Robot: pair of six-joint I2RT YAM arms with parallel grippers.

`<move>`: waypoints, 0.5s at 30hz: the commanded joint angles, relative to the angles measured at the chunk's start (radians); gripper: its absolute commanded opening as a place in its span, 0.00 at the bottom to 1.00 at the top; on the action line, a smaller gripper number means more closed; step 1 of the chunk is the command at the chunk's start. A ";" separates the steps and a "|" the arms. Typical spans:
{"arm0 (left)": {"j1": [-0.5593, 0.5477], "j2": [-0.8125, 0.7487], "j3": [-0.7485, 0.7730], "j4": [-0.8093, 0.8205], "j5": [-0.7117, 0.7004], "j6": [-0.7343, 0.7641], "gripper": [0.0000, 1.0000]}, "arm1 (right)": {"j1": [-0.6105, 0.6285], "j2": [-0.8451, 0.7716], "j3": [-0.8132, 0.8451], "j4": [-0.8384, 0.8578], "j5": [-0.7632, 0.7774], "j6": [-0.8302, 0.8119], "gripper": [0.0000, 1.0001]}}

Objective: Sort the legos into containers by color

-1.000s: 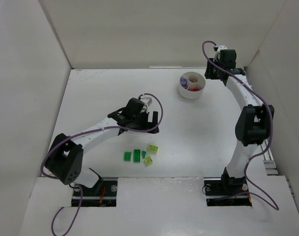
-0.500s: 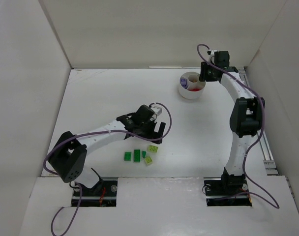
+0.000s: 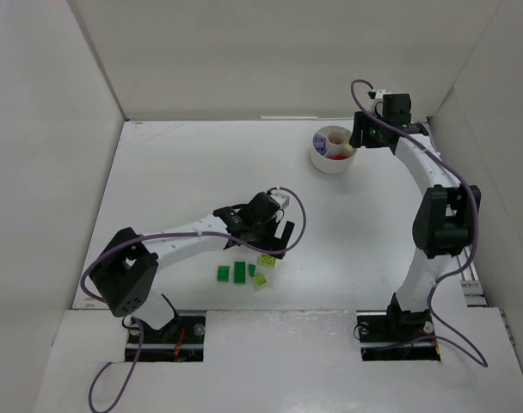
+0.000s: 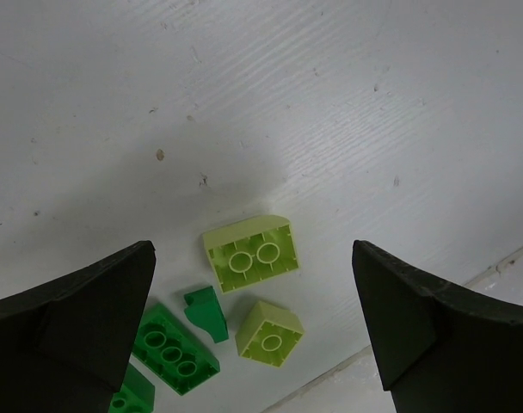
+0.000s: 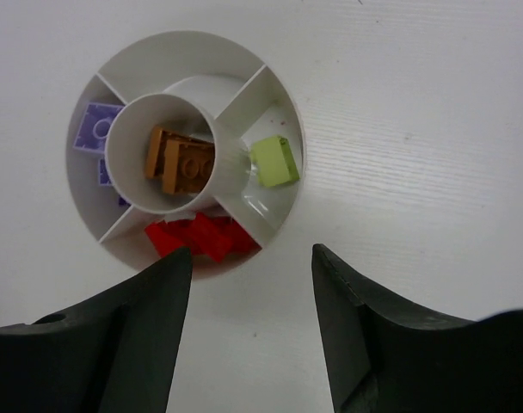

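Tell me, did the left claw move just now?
Yes. The left claw came down the view, closer to the lime brick, which stayed put; it now hangs open over it.

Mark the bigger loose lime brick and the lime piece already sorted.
bigger loose lime brick (image 4: 249,250): left wrist view, two-ring face.
sorted lime piece (image 5: 274,161): right wrist view, top face.

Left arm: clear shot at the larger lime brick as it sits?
Probably yes. The left gripper hangs open above the larger lime brick, and nothing covers it; the smaller lime brick lies close beside.
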State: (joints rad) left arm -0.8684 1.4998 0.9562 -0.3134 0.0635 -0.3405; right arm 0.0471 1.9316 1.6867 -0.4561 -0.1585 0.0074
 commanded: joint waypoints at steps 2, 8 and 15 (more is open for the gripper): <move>-0.040 0.022 0.018 -0.016 -0.054 -0.025 0.92 | -0.013 -0.170 -0.071 0.079 -0.009 0.015 0.63; -0.078 0.063 0.018 -0.036 -0.099 -0.071 0.86 | -0.023 -0.340 -0.257 0.116 0.001 0.046 0.63; -0.078 0.125 0.019 -0.036 -0.156 -0.109 0.62 | -0.023 -0.497 -0.432 0.140 0.001 0.046 0.63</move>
State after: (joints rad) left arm -0.9466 1.6062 0.9562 -0.3313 -0.0490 -0.4187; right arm 0.0311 1.5009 1.3022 -0.3599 -0.1574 0.0425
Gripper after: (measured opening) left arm 0.640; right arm 0.632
